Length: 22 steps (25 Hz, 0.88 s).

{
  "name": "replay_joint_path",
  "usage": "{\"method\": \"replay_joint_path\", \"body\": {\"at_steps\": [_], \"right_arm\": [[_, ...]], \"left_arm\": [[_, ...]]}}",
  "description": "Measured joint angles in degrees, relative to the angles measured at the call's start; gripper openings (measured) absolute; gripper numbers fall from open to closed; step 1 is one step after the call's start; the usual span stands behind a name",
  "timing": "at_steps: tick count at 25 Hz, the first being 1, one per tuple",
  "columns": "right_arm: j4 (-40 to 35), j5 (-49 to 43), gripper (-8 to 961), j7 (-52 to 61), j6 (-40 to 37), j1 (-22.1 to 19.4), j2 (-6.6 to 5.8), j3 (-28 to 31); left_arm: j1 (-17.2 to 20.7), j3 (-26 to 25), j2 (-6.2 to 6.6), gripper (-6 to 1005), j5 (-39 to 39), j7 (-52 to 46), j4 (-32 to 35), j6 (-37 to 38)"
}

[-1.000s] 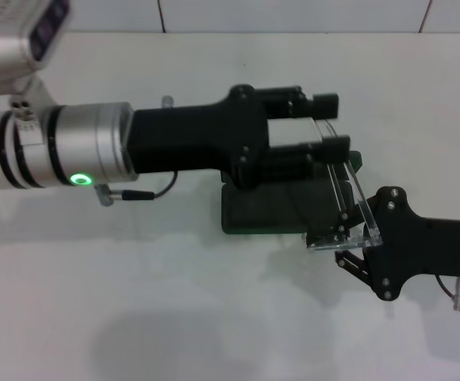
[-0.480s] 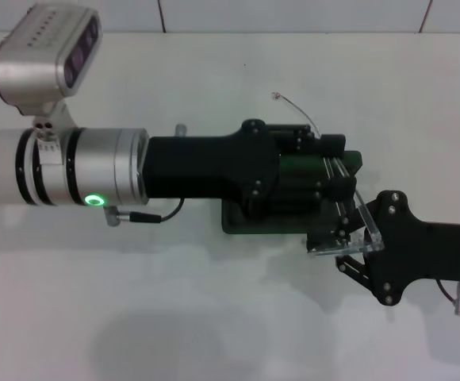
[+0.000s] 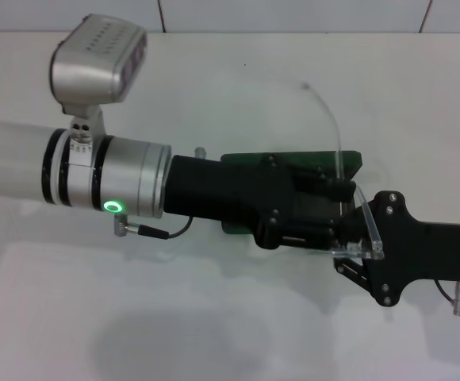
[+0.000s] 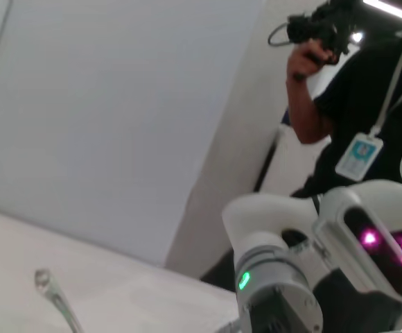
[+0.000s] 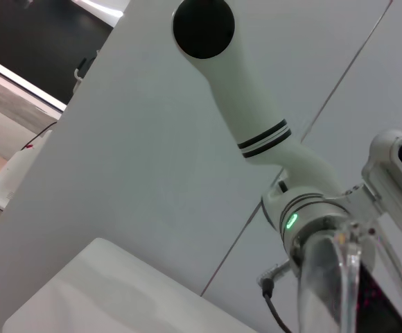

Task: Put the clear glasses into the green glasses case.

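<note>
Surface: white table (image 3: 214, 333), matte, with soft grey shadows beneath the arms; a white tiled wall (image 3: 293, 14) with dark grout lines runs along its far edge.

Green glasses case (image 3: 309, 161): lies on the table near centre-right, mostly covered by the left arm; only a strip of its far green edge and a dark corner below the arm show.

Clear glasses (image 3: 369, 226): held above the near right end of the case, between the two grippers. One thin clear arm (image 3: 329, 119) curves up and away over the table, its rounded tip free in the air; the same tip shows in the left wrist view (image 4: 45, 281). The right wrist view shows the clear lens close up (image 5: 329, 284).

Left gripper (image 3: 333, 214): reaches in from the left over the case; its black fingers are part open by the glasses frame, not pinched on it.

Right gripper (image 3: 361, 252): comes in from the right, pressed onto the lens's near edge.

Room: pale wall panels; a person in dark clothes with a badge on a lanyard (image 4: 360, 156), holding up a dark device.
</note>
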Motion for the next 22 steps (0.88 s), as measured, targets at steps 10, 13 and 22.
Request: {"method": "replay_joint_path", "body": {"at_steps": [10, 13, 22], "right_arm": [[0.00, 0.22, 20, 0.00, 0.00, -0.40, 0.00, 0.02], [0.00, 0.22, 20, 0.00, 0.00, -0.43, 0.00, 0.02], [0.00, 0.21, 20, 0.00, 0.01, -0.44, 0.00, 0.01]], "left_arm": [[-0.28, -1.18, 0.33, 591, 0.75, -1.10, 1.67, 0.03], [0.19, -2.63, 0.56, 591, 1.03, -1.15, 2.34, 0.04], [0.66, -5.61, 1.62, 591, 1.01, -1.06, 2.40, -0.55]]}}
